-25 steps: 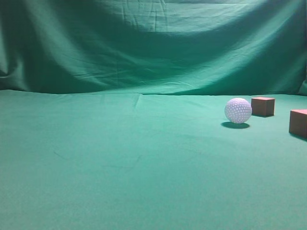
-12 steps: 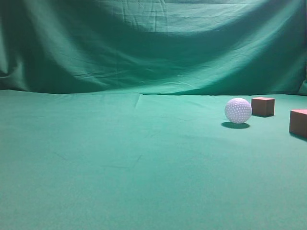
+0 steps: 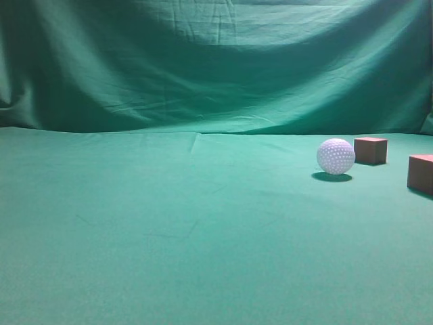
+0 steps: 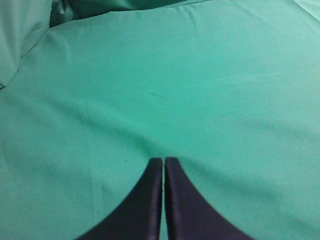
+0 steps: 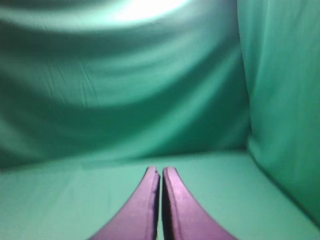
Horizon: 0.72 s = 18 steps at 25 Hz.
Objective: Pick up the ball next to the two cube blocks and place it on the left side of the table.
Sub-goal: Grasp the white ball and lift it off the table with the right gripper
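The white dimpled ball rests on the green table at the right. One reddish-brown cube block stands just right of and behind the ball. The second cube block sits at the right edge, partly cut off. Neither gripper shows in the exterior view. My left gripper is shut and empty over bare green cloth. My right gripper is shut and empty, facing the green backdrop. The ball and cubes are out of both wrist views.
A green fabric backdrop hangs behind the table. In the right wrist view the cloth rises as a wall on the right. In the left wrist view a fold of cloth lies at the upper left.
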Available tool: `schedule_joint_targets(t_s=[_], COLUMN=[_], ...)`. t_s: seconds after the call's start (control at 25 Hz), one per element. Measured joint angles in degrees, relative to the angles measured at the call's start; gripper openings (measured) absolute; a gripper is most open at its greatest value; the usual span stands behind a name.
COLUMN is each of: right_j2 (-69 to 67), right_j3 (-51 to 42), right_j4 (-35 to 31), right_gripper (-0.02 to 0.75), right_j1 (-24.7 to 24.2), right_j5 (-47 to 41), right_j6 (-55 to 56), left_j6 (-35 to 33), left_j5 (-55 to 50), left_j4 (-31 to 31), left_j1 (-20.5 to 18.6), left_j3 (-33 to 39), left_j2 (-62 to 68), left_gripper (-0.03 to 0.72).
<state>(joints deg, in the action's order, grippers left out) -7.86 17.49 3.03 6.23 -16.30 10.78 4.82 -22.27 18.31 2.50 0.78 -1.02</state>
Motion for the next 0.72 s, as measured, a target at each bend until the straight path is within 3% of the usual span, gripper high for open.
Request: schedule_joint_targets(t_s=[0.2,0.32,0.52,0.72], right_j2=[-16.9,-27.0,-40.5,-52.3], right_j3=[10.2,15.4,22.2,28.2], right_j4=[-5.0,-11.3,-26.6,-28.8], right_gripper=[0.0,0.0,0.0,0.0], right_j1=[0.0,0.0,0.6,7.4], right_j5=[-15.9,-23.9,-28.5,-29.3], right_j6=[-0.1,-7.5,-28.4,-36.8], left_j6=[0.0,0.0,0.0,0.0], left_j5=[0.0,0.0,0.0,0.0], left_j4=[0.0,0.0,0.0,0.0], left_j1=[0.0,0.0,0.0,0.0], left_j3=[0.0,0.0,0.0,0.0], left_j2=[0.0,0.0,0.0,0.0], left_gripper=[0.0,0.0,0.0,0.0])
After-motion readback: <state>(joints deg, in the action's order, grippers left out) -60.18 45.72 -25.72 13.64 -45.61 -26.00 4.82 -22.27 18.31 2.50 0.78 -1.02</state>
